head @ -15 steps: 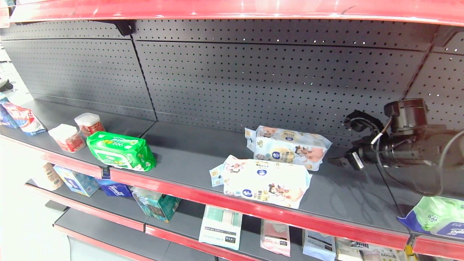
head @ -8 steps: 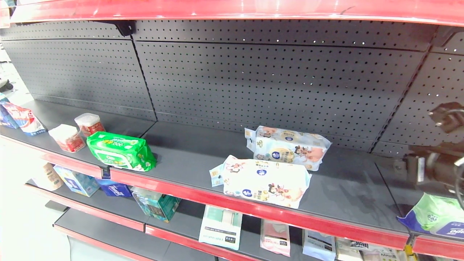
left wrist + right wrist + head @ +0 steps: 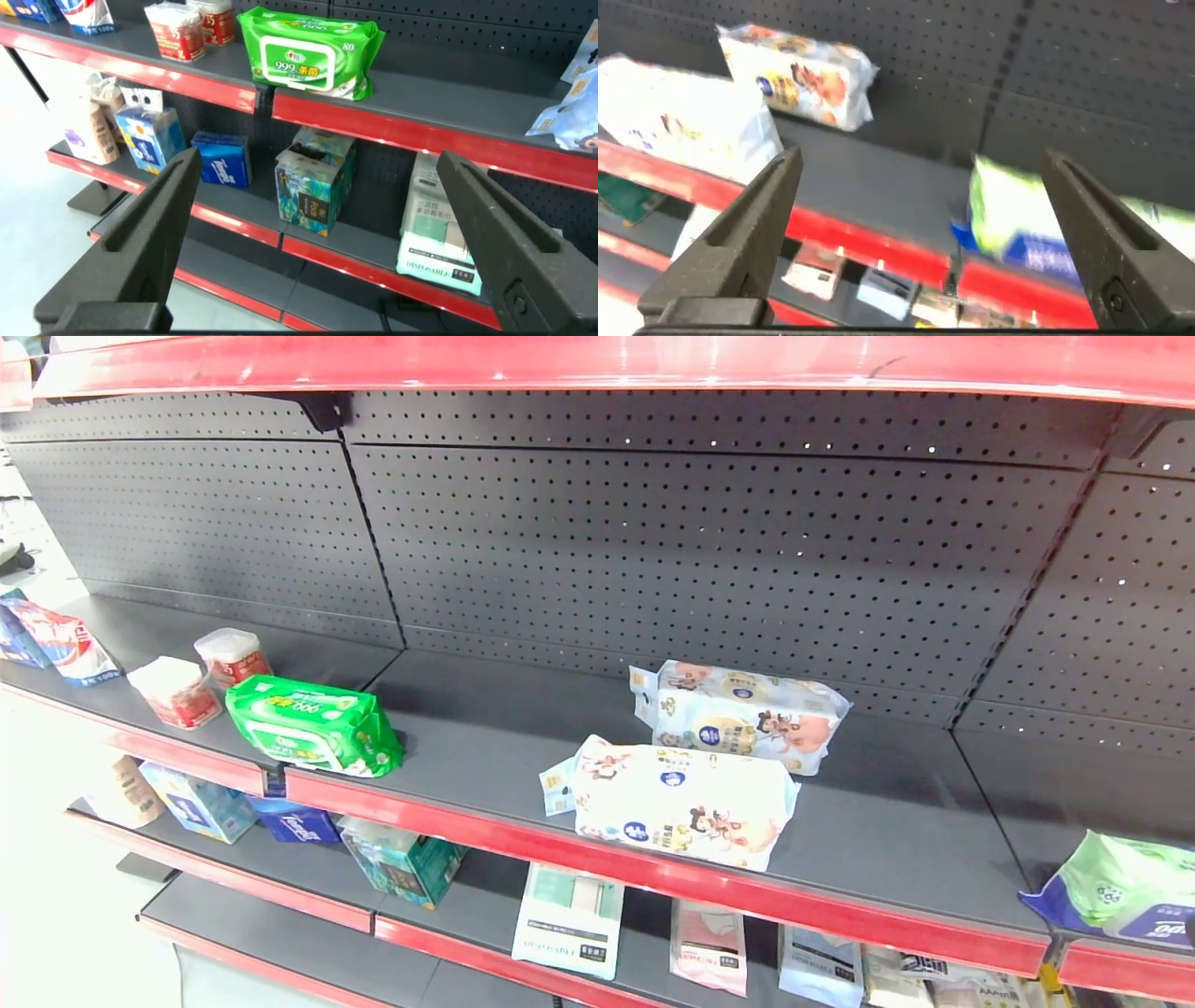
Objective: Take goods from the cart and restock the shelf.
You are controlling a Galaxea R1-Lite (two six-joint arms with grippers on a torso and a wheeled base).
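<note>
- Left gripper (image 3: 318, 159) is hanging in front of the shelving with its jaws wide apart, gripping nothing. It is facing a teal box (image 3: 316, 182) and a blue box (image 3: 222, 161) on the lower shelf (image 3: 233, 868).
- Red-and-blue bag (image 3: 58, 644) is leaning at the far left end of the shelf (image 3: 896, 840).
- Front tub (image 3: 173, 691) and rear tub (image 3: 233, 655) are standing just beside each other to the right of the bag, the rear one nearer the pegboard (image 3: 653, 541).
- Green wipes pack (image 3: 313, 723) is lying flat near the red front edge, just beside the front tub.
- Front white pack (image 3: 686, 800) is lying mid-shelf at the red lip. Rear white pack (image 3: 742, 714) is lying right behind it, nearer the pegboard. Cannot tell whether the two are touching.
- Green-and-blue pack (image 3: 1120, 887) is sitting at the far right, on the next shelf section, at the front edge and well apart from the white packs.
- Right gripper (image 3: 924, 157) is facing the shelf between the white packs and the green-and-blue pack, jaws spread open, holding nothing.
</note>
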